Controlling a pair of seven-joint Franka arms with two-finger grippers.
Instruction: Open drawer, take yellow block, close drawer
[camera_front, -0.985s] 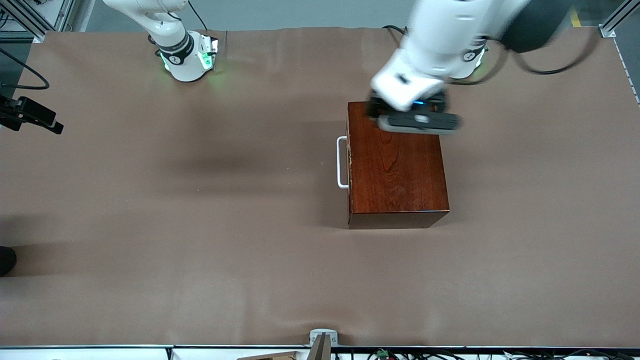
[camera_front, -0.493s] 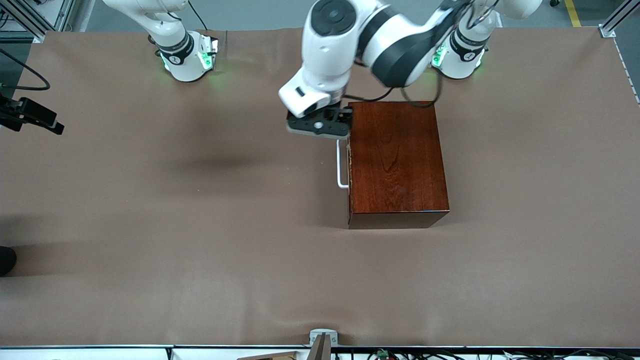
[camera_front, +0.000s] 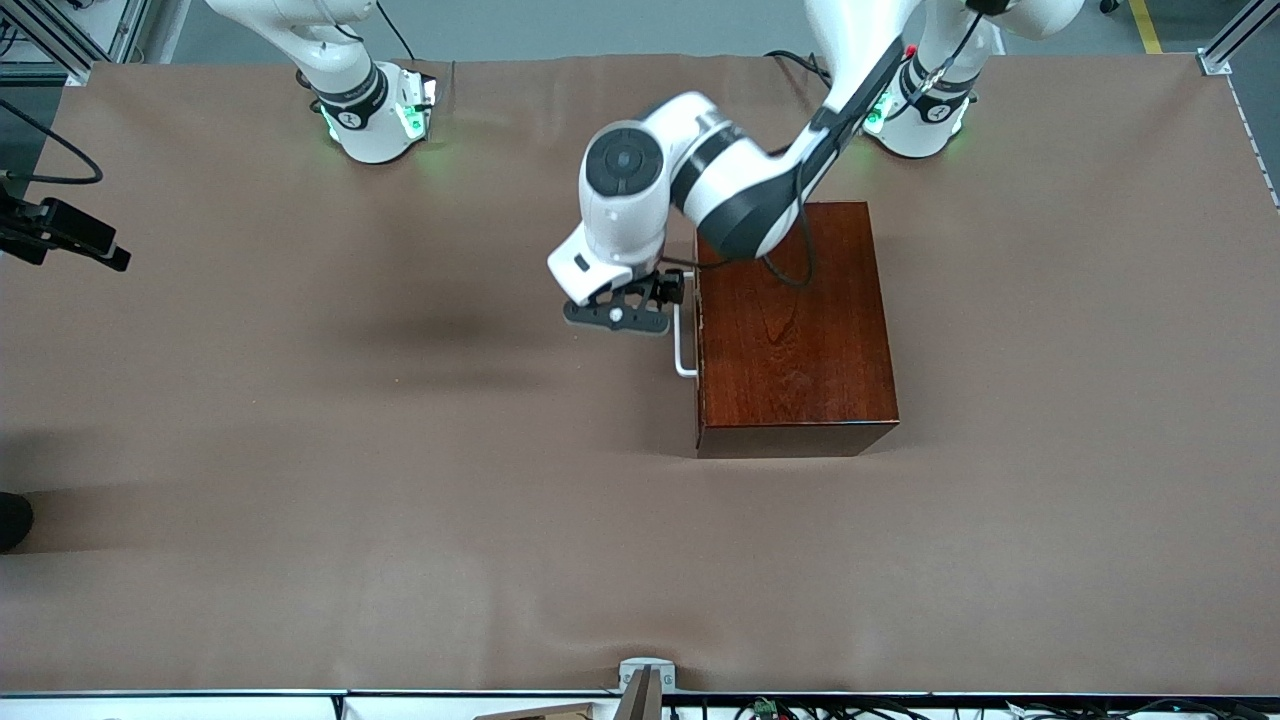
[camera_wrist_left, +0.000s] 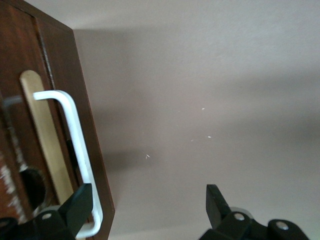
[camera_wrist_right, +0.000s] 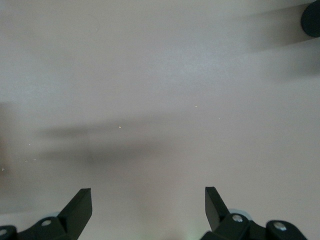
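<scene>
My left tool hangs low in front of the drawer, fingers spread wide, one fingertip just beside the white bar handle and the other out over bare worktop. The handle is not between my fingers; in the left wrist view it runs along the drawer face, next to the near fingertip. The drawer sits shut in the dark red-brown wooden box, facing the right arm's end of the worktop. The yellow block is not visible; I judge it to be inside the drawer.

My right tool waits, also wide, over empty worktop.

The risk, as I judge it: if I close from here, I pinch air or only clip the bar with one finger, and the pull slips off. If I push sideways to straddle the bar, a fingertip may jam against the drawer face and shove the box. A skewed grip could also drag the whole box instead of sliding the drawer.
</scene>
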